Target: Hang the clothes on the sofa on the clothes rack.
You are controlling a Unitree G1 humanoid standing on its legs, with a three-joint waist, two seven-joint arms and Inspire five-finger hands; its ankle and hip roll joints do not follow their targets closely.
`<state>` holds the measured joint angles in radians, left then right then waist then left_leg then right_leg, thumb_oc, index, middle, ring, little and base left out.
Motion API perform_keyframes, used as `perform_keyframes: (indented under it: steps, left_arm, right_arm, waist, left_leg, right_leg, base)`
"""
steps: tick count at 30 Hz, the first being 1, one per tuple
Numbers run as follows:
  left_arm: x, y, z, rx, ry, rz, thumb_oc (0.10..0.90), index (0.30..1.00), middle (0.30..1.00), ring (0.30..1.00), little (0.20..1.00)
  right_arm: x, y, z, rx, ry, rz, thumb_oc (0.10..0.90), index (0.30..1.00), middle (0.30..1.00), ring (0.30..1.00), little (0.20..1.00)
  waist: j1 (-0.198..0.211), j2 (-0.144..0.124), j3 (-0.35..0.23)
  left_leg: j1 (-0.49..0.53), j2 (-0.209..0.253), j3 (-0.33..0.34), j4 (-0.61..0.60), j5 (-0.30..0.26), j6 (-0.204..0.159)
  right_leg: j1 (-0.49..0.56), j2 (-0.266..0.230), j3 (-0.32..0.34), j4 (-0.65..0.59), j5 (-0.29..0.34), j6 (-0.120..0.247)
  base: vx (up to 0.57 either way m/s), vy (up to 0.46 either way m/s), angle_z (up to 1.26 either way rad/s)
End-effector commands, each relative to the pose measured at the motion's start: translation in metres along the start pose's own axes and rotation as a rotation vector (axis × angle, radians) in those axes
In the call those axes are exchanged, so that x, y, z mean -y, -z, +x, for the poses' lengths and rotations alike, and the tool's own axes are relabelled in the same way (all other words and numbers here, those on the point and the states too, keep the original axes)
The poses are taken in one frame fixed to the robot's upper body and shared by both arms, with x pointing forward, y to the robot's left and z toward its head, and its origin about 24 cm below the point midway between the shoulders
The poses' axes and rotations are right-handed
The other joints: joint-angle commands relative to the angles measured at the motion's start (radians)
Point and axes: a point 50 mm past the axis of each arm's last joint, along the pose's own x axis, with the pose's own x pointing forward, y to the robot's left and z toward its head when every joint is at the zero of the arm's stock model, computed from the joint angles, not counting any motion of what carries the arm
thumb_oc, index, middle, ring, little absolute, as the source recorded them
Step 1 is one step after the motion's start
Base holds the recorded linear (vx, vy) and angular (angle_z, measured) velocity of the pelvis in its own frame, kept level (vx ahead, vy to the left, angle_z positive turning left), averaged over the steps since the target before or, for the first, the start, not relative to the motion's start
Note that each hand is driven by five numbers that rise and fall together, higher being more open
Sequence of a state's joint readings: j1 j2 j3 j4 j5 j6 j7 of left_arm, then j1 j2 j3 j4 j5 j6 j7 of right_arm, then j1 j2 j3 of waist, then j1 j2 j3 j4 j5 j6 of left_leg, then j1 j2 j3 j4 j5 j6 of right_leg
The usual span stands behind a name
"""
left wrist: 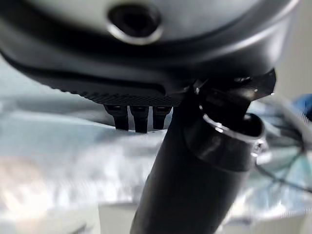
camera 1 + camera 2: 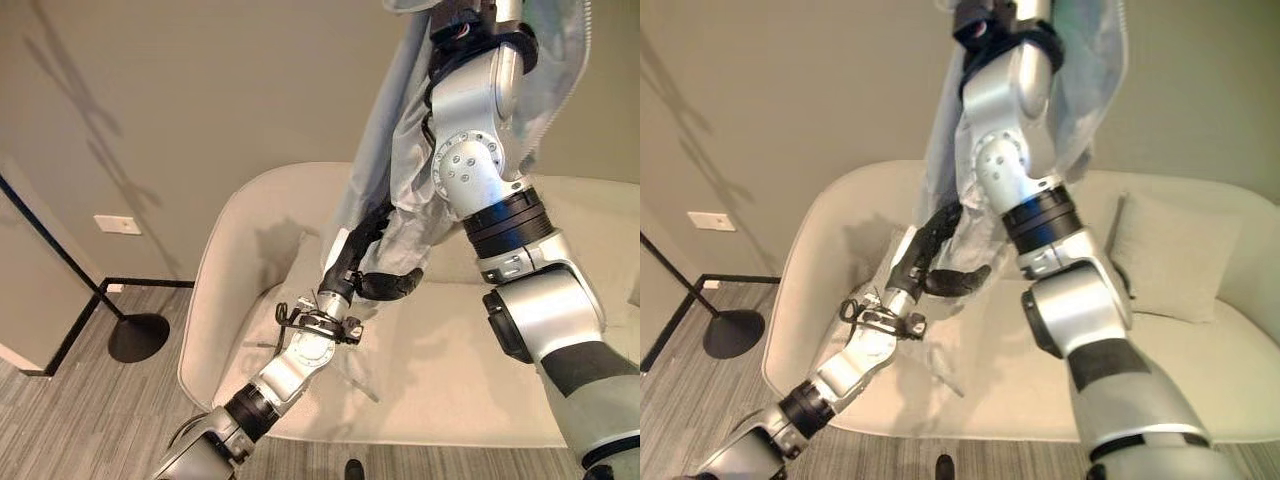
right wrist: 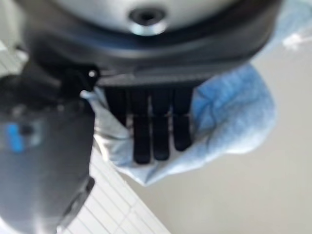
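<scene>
A pale blue-grey garment hangs high above the cream sofa, its lower end reaching down towards the seat. In the right wrist view my right hand has its fingers curled over the blue cloth and holds it up from the top. Lower down, my left hand reaches up to the garment's hanging end. Its fingers lie straight against the cloth and its thumb sticks out to the side, gripping nothing. The left wrist view shows that cloth just past the fingers.
A black stand with a round base and a slanting pole stands on the carpet left of the sofa. A cushion leans on the sofa's right backrest. A white wall plate sits low on the wall.
</scene>
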<state>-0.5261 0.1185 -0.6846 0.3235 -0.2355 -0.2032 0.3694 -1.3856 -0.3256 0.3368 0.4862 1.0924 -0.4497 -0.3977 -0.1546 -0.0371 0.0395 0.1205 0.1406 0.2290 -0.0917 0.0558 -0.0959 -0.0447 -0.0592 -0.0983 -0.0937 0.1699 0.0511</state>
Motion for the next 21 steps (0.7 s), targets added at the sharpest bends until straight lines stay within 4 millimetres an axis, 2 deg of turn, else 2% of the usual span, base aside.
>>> perform_keyframes:
  steps: [1,4,6,7,8,10,14,17,18,21]
  left_arm:
    - [0.043,-0.038,0.033,0.151,0.096,-0.034,0.800,0.900,0.900,0.900,0.900]
    - [0.066,-0.044,0.038,0.129,0.160,-0.118,0.800,0.900,0.900,0.900,0.900]
    - [0.070,-0.047,0.039,0.130,0.179,-0.136,0.800,0.900,0.900,0.900,0.900]
    - [0.074,-0.047,0.039,0.118,0.191,-0.152,0.772,0.858,0.858,0.858,0.858]
    - [0.079,-0.045,0.039,0.098,0.215,-0.165,0.400,0.300,0.300,0.300,0.300]
    - [0.085,-0.041,0.040,0.054,0.234,-0.176,0.400,0.300,0.300,0.300,0.300]
    - [0.077,-0.036,0.046,0.013,0.187,-0.177,0.400,0.300,0.300,0.300,0.300]
    - [0.057,-0.031,0.051,0.003,0.109,-0.155,0.400,0.300,0.300,0.300,0.300]
    - [0.057,-0.031,0.051,0.003,0.109,-0.155,0.400,0.300,0.300,0.300,0.300]
    - [0.032,-0.030,0.052,0.012,0.009,-0.163,0.400,0.300,0.300,0.300,0.300]
  right_arm:
    - [-0.055,-0.031,0.012,0.163,-0.196,0.077,0.400,0.300,0.300,0.300,0.300]
    - [-0.065,-0.020,0.006,0.124,-0.223,0.105,0.400,0.300,0.300,0.300,0.300]
    - [-0.067,-0.014,0.003,0.103,-0.228,0.109,0.400,0.300,0.300,0.300,0.300]
    - [-0.068,-0.012,0.002,0.094,-0.233,0.117,0.400,0.300,0.300,0.300,0.300]
    - [-0.071,-0.010,0.002,0.085,-0.236,0.129,0.400,0.300,0.300,0.300,0.300]
    - [-0.072,-0.005,0.000,0.060,-0.237,0.144,0.400,0.300,0.300,0.300,0.300]
    - [-0.067,-0.002,-0.003,0.038,-0.247,0.115,0.400,0.300,0.300,0.300,0.300]
    - [-0.053,-0.009,0.000,0.054,-0.231,0.096,0.400,0.300,0.300,0.300,0.300]
    - [-0.053,-0.009,0.000,0.054,-0.231,0.096,0.400,0.300,0.300,0.300,0.300]
    - [-0.038,-0.020,0.000,0.092,-0.211,0.079,0.400,0.300,0.300,0.300,0.300]
  waist:
    - [0.005,-0.020,-0.152]
    - [-0.013,-0.010,-0.153]
    - [-0.017,-0.005,-0.152]
    - [-0.019,-0.003,-0.153]
    - [-0.022,0.000,-0.154]
    - [-0.031,0.005,-0.156]
    - [-0.037,0.016,-0.162]
    - [-0.032,0.020,-0.163]
    - [-0.032,0.020,-0.164]
    - [-0.023,0.022,-0.159]
  left_leg:
    - [0.119,0.082,0.007,0.028,-0.055,-0.070]
    - [0.124,0.082,0.017,0.020,-0.052,-0.072]
    - [0.127,0.083,0.021,0.018,-0.052,-0.073]
    - [0.127,0.084,0.024,0.018,-0.050,-0.073]
    - [0.129,0.084,0.025,0.018,-0.049,-0.074]
    - [0.132,0.084,0.031,0.016,-0.047,-0.075]
    - [0.134,0.087,0.034,0.016,-0.036,-0.079]
    - [0.132,0.093,0.032,0.015,-0.022,-0.085]
    - [0.132,0.093,0.032,0.015,-0.022,-0.085]
    - [0.125,0.098,0.025,0.018,-0.015,-0.090]
  right_leg:
    - [0.052,-0.067,0.004,0.020,-0.120,0.090]
    - [0.044,-0.064,0.012,0.023,-0.120,0.089]
    - [0.043,-0.062,0.015,0.023,-0.120,0.088]
    - [0.041,-0.060,0.019,0.023,-0.119,0.088]
    - [0.041,-0.059,0.021,0.023,-0.119,0.088]
    - [0.039,-0.056,0.024,0.023,-0.119,0.087]
    - [0.041,-0.048,0.027,0.020,-0.121,0.085]
    - [0.044,-0.043,0.023,0.018,-0.125,0.083]
    - [0.044,-0.042,0.023,0.018,-0.125,0.082]
    - [0.047,-0.041,0.017,0.016,-0.129,0.081]
  base:
    - [0.01,-0.013,-0.10]
    - [-0.01,-0.011,-0.13]
    - [-0.02,-0.011,-0.11]
    - [-0.02,-0.015,-0.14]
    - [-0.02,-0.016,-0.15]
    - [-0.01,-0.020,-0.09]
    - [0.00,-0.024,-0.05]
    - [0.00,-0.025,-0.03]
    - [0.00,0.000,0.00]
    - [-0.01,-0.010,0.00]
